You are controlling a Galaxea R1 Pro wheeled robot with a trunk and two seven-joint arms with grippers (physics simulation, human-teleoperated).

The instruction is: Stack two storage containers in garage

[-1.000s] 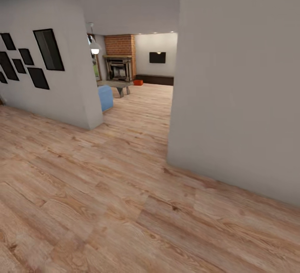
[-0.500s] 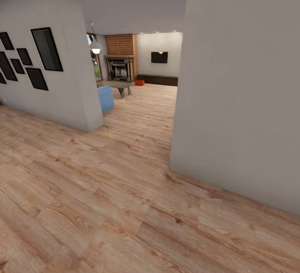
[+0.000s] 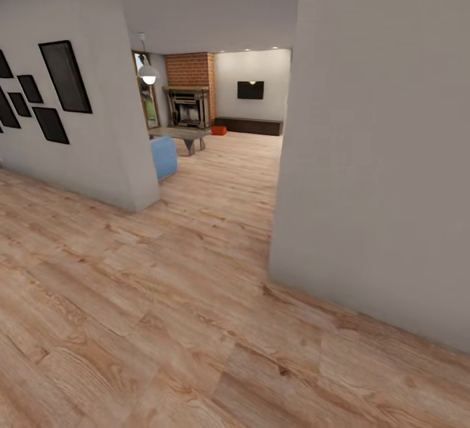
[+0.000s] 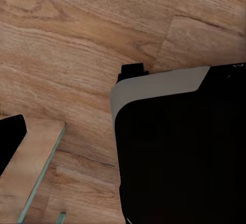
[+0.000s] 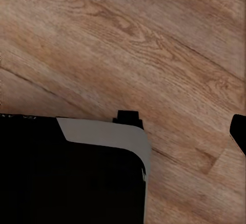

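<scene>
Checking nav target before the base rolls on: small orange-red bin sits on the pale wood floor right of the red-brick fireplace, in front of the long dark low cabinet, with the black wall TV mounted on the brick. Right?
Not quite. The head view shows the black wall TV on the grey wall beside the red-brick fireplace, not on the brick. The rest holds: the small orange-red bin sits on the pale wood floor, right of the fireplace, in front of the long dark low cabinet.
</scene>
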